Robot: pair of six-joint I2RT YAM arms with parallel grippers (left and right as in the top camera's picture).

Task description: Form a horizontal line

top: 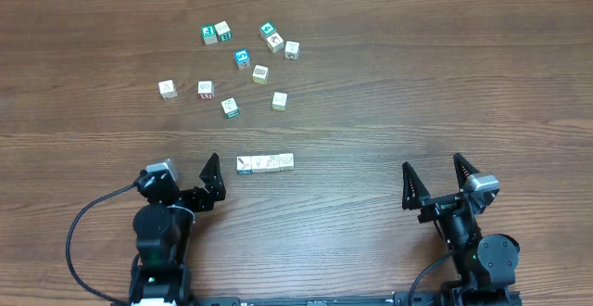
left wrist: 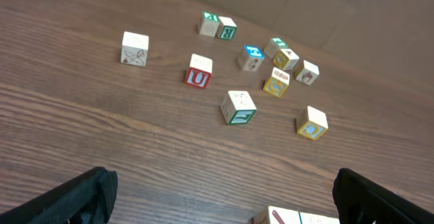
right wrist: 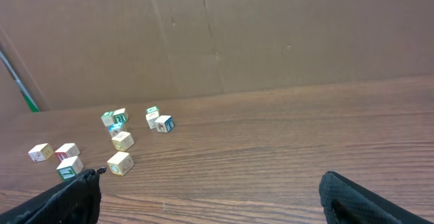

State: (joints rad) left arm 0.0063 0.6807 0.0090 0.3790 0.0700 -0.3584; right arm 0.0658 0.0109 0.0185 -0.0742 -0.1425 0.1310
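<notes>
Overhead, near the middle of the counter (top: 417,83): the horizontal line (top: 265,163) lay as four pale cubes touching side by side, running left to right, with blue on its left end cube. The loose cubes (top: 243,57) sat scattered farther off, well apart from it. The left tool (top: 214,182) stood released just left of the row and not touching it. The right tool (top: 434,178) stood released too, well to the right. Judgement: both were parked clear so the row would not be nudged.

Left wrist: the left tool (left wrist: 222,183) was spread wide with nothing between its jaws. The row's top (left wrist: 291,217) showed only at the near edge. A red-lettered cube (left wrist: 198,75) lay beyond, among the loose ones.

Right wrist: the right tool (right wrist: 210,180) gaped empty over bare wood. The row was out of frame and a cardboard wall (right wrist: 237,34) stood behind. The line looked complete.
</notes>
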